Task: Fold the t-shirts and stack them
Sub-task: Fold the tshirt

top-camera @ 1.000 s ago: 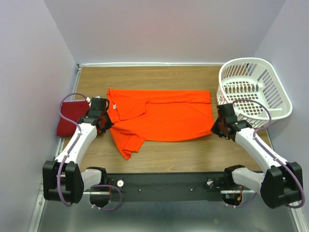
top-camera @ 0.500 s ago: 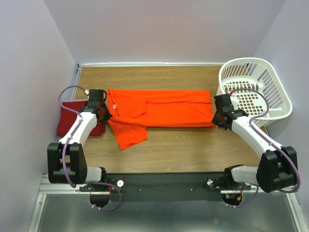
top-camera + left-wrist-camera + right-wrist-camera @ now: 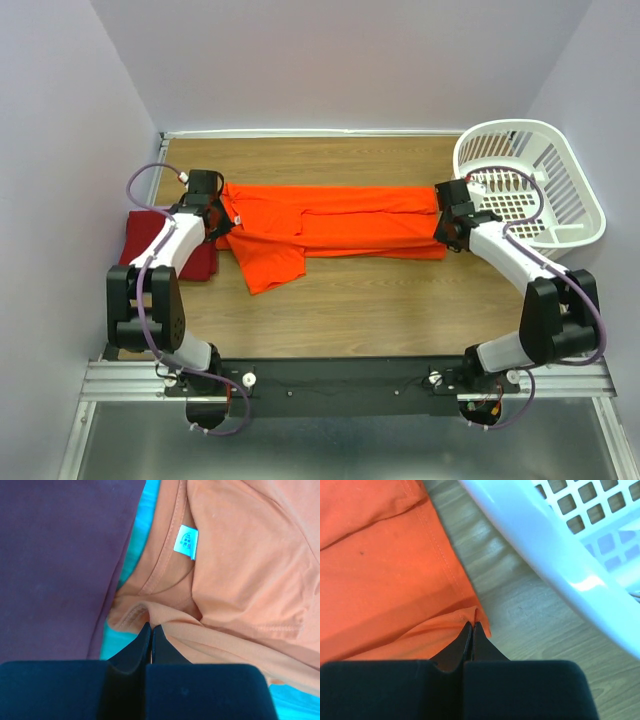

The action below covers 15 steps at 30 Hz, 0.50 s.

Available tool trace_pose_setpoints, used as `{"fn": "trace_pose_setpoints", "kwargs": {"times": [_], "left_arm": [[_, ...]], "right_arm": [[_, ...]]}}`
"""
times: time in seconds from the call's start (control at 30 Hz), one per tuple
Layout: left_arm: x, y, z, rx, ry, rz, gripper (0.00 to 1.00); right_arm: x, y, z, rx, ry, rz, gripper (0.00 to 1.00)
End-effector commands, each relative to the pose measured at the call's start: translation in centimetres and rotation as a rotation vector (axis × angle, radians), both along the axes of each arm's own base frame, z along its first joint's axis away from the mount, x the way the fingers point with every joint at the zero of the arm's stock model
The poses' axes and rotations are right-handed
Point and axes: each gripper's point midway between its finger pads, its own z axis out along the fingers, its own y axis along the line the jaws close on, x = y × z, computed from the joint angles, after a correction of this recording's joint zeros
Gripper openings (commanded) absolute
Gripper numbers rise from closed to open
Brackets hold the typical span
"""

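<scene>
The orange-red t-shirt (image 3: pixel 330 228) lies across the middle of the table, its near long edge lifted and folded toward the back. My left gripper (image 3: pixel 222 226) is shut on a fold of the shirt's edge (image 3: pixel 165 625) near the collar, below the white neck label (image 3: pixel 185 541). My right gripper (image 3: pixel 447 232) is shut on the shirt's hem corner (image 3: pixel 475 617) at the right end. One sleeve (image 3: pixel 270 268) hangs out toward the front. The dark crimson t-shirt (image 3: pixel 155 240) lies folded at the left, partly under my left arm.
The white lattice laundry basket (image 3: pixel 560 205) stands at the back right, close to my right gripper; its rim (image 3: pixel 545 550) fills the upper right of the right wrist view. Walls enclose the table on three sides.
Both grippers have moved away from me toward the back, carrying the near edge of the orange-red shirt over itself. The shirt now looks narrower front to back.
</scene>
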Motion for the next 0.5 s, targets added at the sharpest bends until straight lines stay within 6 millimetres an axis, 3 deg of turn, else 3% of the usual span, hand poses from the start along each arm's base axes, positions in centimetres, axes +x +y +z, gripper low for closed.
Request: {"fn": "trace_pose_setpoints", "kwargs": {"times": [0.0, 0.47], "left_arm": [[1.5, 1.1, 0.4, 0.042, -0.025, 0.020, 0.00], [2.3, 2.2, -0.6, 0.092, -0.015, 0.052, 0.00]], "right_arm": [[2.0, -0.7, 0.8, -0.051, -0.039, -0.001, 0.00], [3.9, -0.5, -0.4, -0.094, -0.028, 0.046, 0.00]]}}
